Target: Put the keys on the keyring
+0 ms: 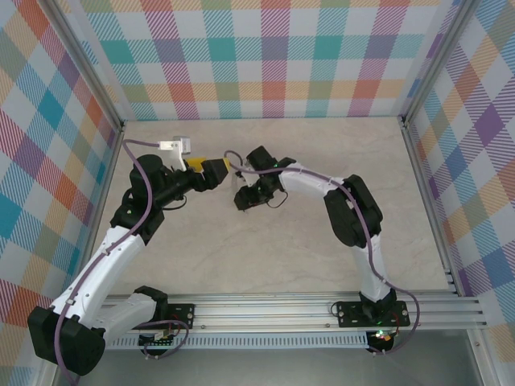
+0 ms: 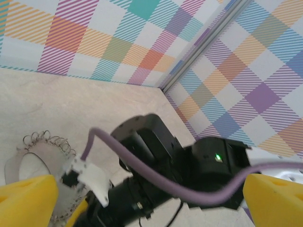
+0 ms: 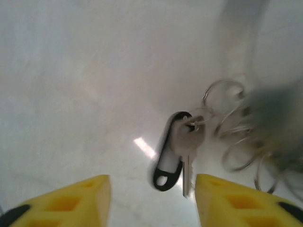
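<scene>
A small silver key (image 3: pixel 188 142) and a black oblong tag with a white face (image 3: pixel 168 158) hang together on one small loop. That loop joins the keyring (image 3: pixel 231 126), a blurred cluster of thin wire loops to the right. My right gripper (image 3: pixel 152 185) is open, its yellow fingertips (image 3: pixel 90 198) on either side just below the key, not touching it. In the left wrist view the keyring (image 2: pixel 47 140) lies at the left, and my left gripper (image 2: pixel 151 194) stands wide open and empty, higher than the right arm's black wrist. From above, the left gripper (image 1: pixel 216 170) and right gripper (image 1: pixel 241 199) are near each other but apart.
The pale marble-look table (image 1: pixel 282 257) is walled by checked panels (image 1: pixel 273 56) at the back and sides. A purple cable (image 2: pixel 156 172) crosses in front of the left wrist camera. A metal rail (image 1: pixel 306 310) runs along the near edge.
</scene>
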Controlling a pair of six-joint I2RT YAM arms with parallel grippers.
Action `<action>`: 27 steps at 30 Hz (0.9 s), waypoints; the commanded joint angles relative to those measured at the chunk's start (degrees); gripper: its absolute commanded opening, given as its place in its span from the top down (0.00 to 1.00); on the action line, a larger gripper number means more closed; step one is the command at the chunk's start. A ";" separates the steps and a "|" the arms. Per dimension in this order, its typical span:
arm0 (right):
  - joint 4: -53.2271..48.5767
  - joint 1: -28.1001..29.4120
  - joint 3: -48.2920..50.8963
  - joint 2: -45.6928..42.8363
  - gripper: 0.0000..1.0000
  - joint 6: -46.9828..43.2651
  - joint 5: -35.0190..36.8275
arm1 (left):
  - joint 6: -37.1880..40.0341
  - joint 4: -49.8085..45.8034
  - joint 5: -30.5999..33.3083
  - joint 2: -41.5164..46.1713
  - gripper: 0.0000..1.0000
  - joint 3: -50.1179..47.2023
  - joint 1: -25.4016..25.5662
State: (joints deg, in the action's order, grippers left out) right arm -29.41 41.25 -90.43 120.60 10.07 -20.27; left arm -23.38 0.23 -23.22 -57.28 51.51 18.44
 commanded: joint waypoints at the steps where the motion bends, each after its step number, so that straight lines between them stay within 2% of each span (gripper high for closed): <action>1: 4.84 0.76 6.68 -7.72 0.39 2.87 -3.98 | -0.65 0.69 0.33 0.14 0.00 -0.38 -0.59; 5: 7.37 -0.17 14.12 -15.47 0.28 4.10 -3.78 | -0.35 0.22 0.80 0.13 0.00 -0.07 -0.59; 10: 8.80 -3.16 22.00 -24.86 0.06 5.05 -2.95 | -0.07 -0.05 1.88 0.68 0.00 0.02 -0.59; 12: 8.34 -4.25 23.78 -27.82 0.00 4.87 -2.21 | 0.18 -0.27 2.60 0.96 0.00 0.14 -0.59; 17: 6.36 -7.52 27.00 -35.14 0.00 3.59 2.09 | 2.19 -2.66 6.21 1.60 0.00 0.89 -0.59; 20: 4.63 -11.24 27.71 -39.99 0.00 3.33 5.57 | 4.19 -3.97 12.57 2.17 0.00 0.58 -0.59; 27: 5.81 -23.39 29.09 -49.74 0.00 6.59 22.77 | 12.50 1.63 27.78 2.27 0.00 -5.21 -0.59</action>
State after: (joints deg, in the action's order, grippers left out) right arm -24.38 21.12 -62.33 73.34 14.83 -7.16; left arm -16.10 -0.93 -4.03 -54.98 48.31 18.44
